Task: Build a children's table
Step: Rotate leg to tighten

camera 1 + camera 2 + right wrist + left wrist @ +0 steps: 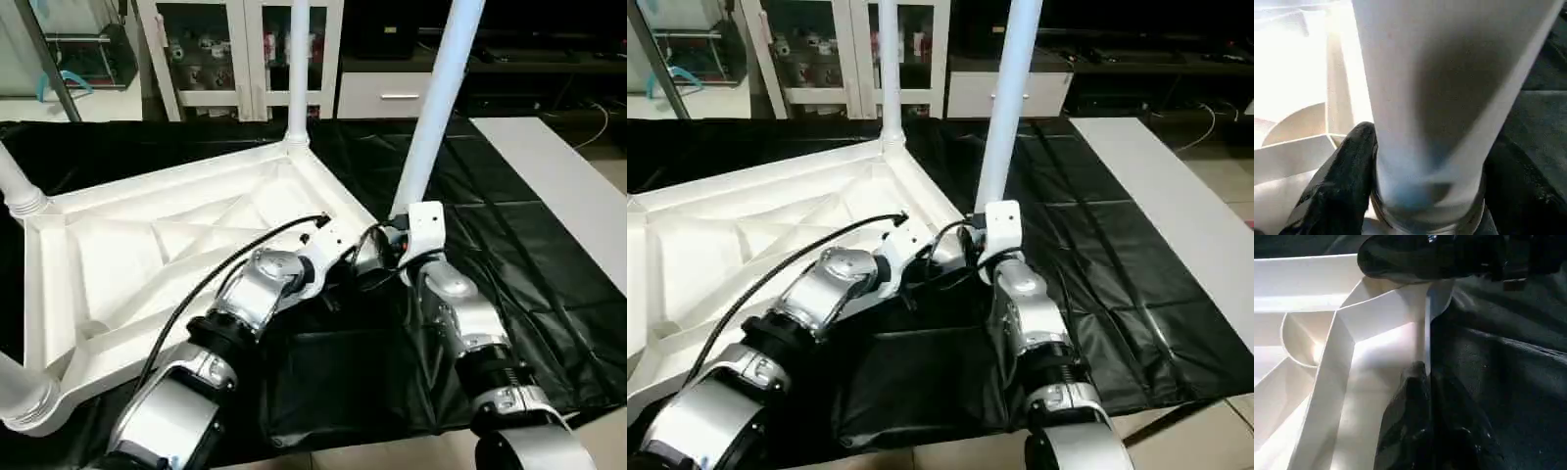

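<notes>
Tabletop is lying upside down on the black sheet, ribbed underside facing up, toward the sheet's left side. Three legs are already standing in its corner sockets: one at the far corner, one at the far-left corner, one at the near-left corner. The right gripper is grasping the fourth leg near its base, its black fingers wrapping both sides of the shaft, and is holding it upright but leaning at the tabletop's near-right corner. The left gripper is pinching the thin rim wall of the tabletop beside that corner, jaws clenched on the plastic.

Judging by the lean, the main risk is the leg's base meeting the socket crooked and jamming or skidding off the rim. Pushing down while tilted could also be shoving the tabletop across the slippery sheet, or levering the rim out of the left gripper's narrow pinch, leaving the corner unsteadied.
</notes>
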Tool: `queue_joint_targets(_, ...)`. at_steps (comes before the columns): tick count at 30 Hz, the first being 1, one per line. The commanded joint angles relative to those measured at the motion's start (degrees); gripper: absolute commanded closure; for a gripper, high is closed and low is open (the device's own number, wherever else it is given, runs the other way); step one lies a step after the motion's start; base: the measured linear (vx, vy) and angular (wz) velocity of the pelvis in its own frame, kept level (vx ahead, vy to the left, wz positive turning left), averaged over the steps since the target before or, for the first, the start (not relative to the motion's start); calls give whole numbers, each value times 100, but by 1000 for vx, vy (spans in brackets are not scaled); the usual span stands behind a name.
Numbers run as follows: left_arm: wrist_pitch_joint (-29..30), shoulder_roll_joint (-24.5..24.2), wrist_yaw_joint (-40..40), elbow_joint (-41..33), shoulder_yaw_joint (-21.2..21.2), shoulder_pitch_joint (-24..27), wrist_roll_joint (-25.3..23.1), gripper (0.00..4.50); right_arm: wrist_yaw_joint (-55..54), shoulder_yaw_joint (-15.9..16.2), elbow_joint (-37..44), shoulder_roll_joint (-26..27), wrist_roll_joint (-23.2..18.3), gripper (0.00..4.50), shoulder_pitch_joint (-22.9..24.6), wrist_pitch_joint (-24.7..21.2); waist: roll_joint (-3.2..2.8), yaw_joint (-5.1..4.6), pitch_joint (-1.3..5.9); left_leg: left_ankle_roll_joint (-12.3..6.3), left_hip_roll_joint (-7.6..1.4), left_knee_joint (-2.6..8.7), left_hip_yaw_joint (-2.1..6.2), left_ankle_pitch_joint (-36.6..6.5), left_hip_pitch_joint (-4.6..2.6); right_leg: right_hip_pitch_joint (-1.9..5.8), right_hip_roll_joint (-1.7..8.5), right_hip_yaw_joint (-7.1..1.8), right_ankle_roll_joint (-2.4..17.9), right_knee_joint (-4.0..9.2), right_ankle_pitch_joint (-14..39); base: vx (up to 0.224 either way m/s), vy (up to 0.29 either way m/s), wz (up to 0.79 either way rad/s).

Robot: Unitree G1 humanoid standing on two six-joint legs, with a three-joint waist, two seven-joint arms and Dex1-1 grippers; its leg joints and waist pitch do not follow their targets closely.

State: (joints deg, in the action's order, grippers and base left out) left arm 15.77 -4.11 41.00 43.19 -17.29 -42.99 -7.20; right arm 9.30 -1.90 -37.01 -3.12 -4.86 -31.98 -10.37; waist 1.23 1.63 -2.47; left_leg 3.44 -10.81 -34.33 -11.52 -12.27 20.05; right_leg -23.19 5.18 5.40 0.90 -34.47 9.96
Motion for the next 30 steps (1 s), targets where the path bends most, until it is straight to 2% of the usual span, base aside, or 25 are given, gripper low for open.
queue_joint_targets(1,-277,17,327,-233,-248,119,22,450,931,647,386,273,-175,124,80,95,28,45,342,-416,-271,406,135,-666,-4,332,415,-338,1369,383,894,0,0,0)
queue_joint_targets(2,-277,17,327,-233,-248,119,22,450,931,647,386,273,-175,110,80,95,29,33,343,-430,-266,402,129,-664,10,333,408,-341,1370,376,877,0,0,0)
queue_joint_targets(3,-358,-259,1023,-568,-441,318,101,450,1318,690,712,-15,-225,104,260,118,15,49,334,-415,-278,413,140,-711,-6,331,414,-336,1359,394,939,0,0,0)
queue_joint_targets(5,-278,-577,1734,-961,-649,530,196,450,1726,707,991,-255,-346,81,407,27,9,38,335,-437,-296,422,148,-740,21,352,426,-348,1330,372,936,0,0,0)
queue_joint_targets(6,-383,-799,2233,-1185,-760,662,305,450,2062,762,1171,-459,-394,73,504,8,-24,34,335,-416,-303,422,145,-732,0,326,418,-351,1359,367,903,0,0,0)
queue_joint_targets(7,-471,-930,2525,-1307,-820,735,371,450,2282,799,1281,-592,-415,73,565,6,-32,47,349,-437,-313,408,127,-641,-40,301,393,-356,1474,328,607,0,0,0)
queue_joint_targets(8,-534,-1097,2839,-1455,-873,815,445,450,2656,882,1470,-818,-441,59,674,0,-35,51,336,-423,-312,414,125,-664,-43,307,371,-356,1539,309,441,0,0,0)
queue_joint_targets(9,-601,-1287,3201,-1634,-924,895,551,450,3097,1002,1694,-1116,-455,48,812,22,-33,43,325,-445,-300,417,116,-686,-21,308,365,-357,1543,312,455,0,0,0)
queue_joint_targets(11,-512,-1521,3585,-1906,-967,982,681,450,3774,1149,2058,-1528,-537,38,1034,-28,-39,81,311,-403,-317,424,118,-865,-49,302,379,-364,1499,327,661,0,0,0)
queue_joint_targets(12,-512,-1521,3585,-1906,-967,982,681,450,3774,1149,2058,-1528,-537,38,1034,-28,-45,85,298,-392,-314,429,105,-984,-59,287,373,-367,1501,345,776,0,0,0)
queue_joint_targets(13,-441,-1640,3757,-2077,-986,1014,757,450,4120,1209,2249,-1765,-606,38,1157,-70,-50,143,284,-295,-333,450,115,-1143,-78,272,393,-370,1421,384,1129,0,0,0)
queue_joint_targets(15,-362,-1750,3891,-2253,-1002,1048,824,450,4417,1254,2414,-1976,-662,38,1269,-104,-45,189,283,-210,-341,457,118,-1187,-93,261,398,-376,1350,387,1255,0,0,0)
queue_joint_targets(16,-316,-1844,4007,-2387,-1021,1075,874,450,4646,1293,2530,-2148,-699,38,1356,-124,-45,183,270,-198,-341,466,114,-1213,-87,248,395,-380,1353,399,1279,0,0,0)
queue_joint_targets(17,-273,-1919,4109,-2506,-1029,1105,899,450,4825,1315,2625,-2272,-743,38,1421,-166,-38,197,281,-163,-335,467,130,-1232,-74,274,404,-372,1322,396,1346,0,0,0)
queue_joint_targets(23,-318,-2032,4201,-2641,-1030,1165,857,450,5494,1552,2955,-2793,-810,38,1746,-355,-29,273,296,-227,-323,445,123,-994,-59,286,404,-374,1307,385,1159,0,0,0)
queue_joint_targets(30,-367,-1965,4076,-2641,-1059,1194,843,450,5555,1600,3087,-2902,-760,38,1935,-356,-27,290,298,-175,-319,447,136,-1076,-50,291,408,-364,1250,410,1337,0,0,0)
